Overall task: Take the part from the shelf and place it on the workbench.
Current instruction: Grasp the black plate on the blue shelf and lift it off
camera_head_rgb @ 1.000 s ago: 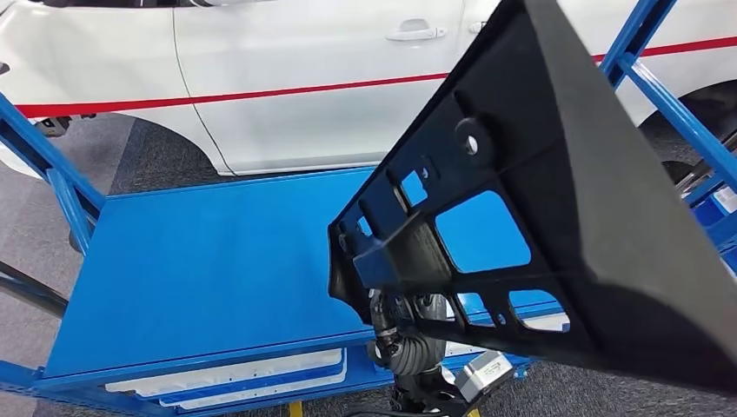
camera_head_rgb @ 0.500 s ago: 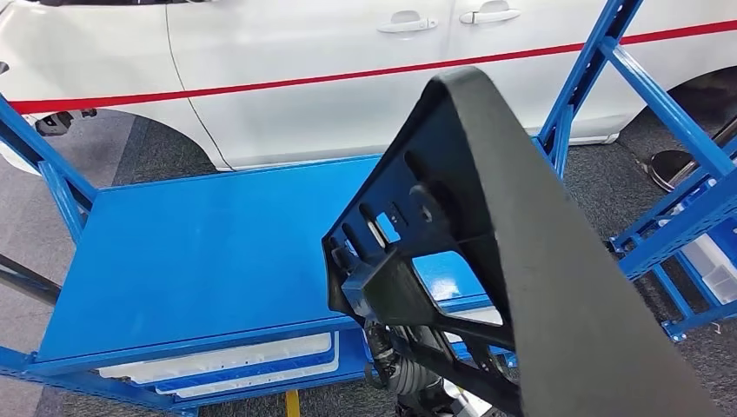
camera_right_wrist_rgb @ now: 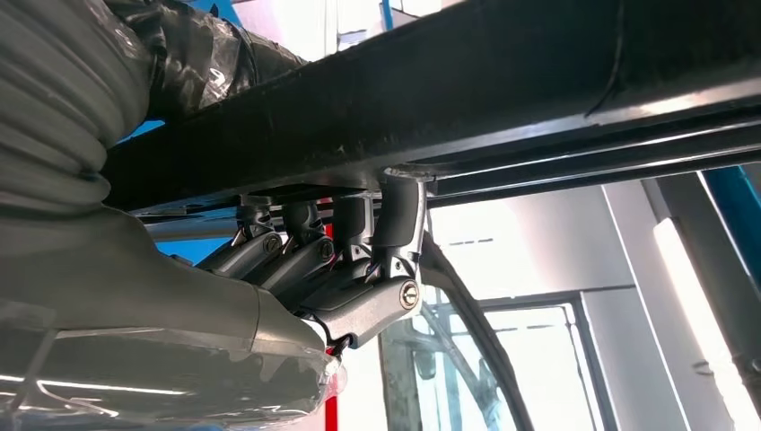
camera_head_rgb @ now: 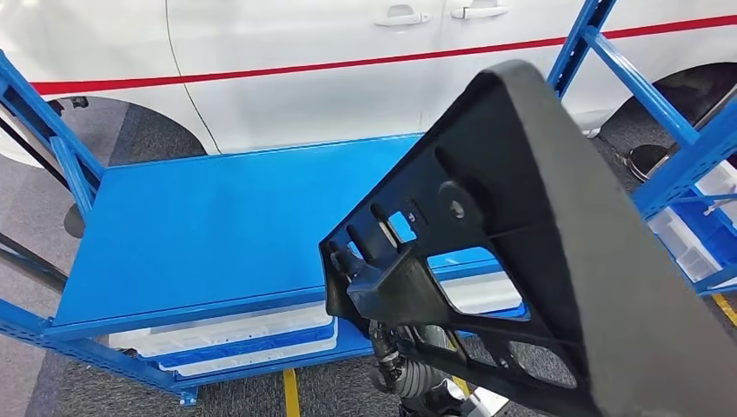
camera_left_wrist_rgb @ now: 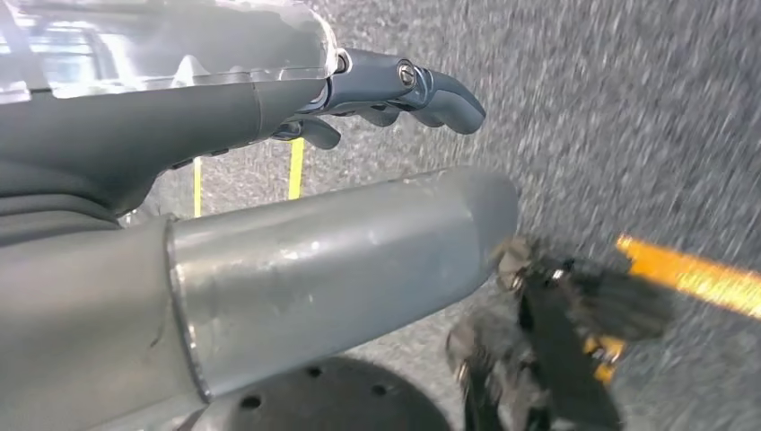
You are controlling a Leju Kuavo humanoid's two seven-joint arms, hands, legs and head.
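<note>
Close before the head camera, raised in the air and tilted – a large black plastic part (camera_head_rgb: 521, 234), flat and roughly triangular, with ribbed framing, a round boss and several cut-out windows. Through those windows, glimpses of blue beyond. Under its lower edge, partly hidden, the right hand (camera_head_rgb: 408, 360) with its grey ribbed wrist cover. In the right wrist view, that hand's grey fingers (camera_right_wrist_rgb: 359, 242) hooked up onto a black bar of the part (camera_right_wrist_rgb: 502, 81), grasping it from below.

Behind and below the part, a blue workbench (camera_head_rgb: 200, 234) with a bare flat top, standing on grey carpet. Beneath its top, a lower level holding white trays (camera_head_rgb: 226, 334). At both sides, slanted blue frame beams (camera_head_rgb: 643, 82). Along the back, beyond the bench, a white car (camera_head_rgb: 287, 78) with a red stripe and door handles in sight. To the right, past the beams, clear plastic bins (camera_head_rgb: 687, 239) on more blue racking.

In the left wrist view, the left hand (camera_left_wrist_rgb: 359, 99) over speckled grey floor with yellow lines (camera_left_wrist_rgb: 691, 274) – fingers loosely bent and apart, nothing between them, thick grey thumb stretched out alongside.
</note>
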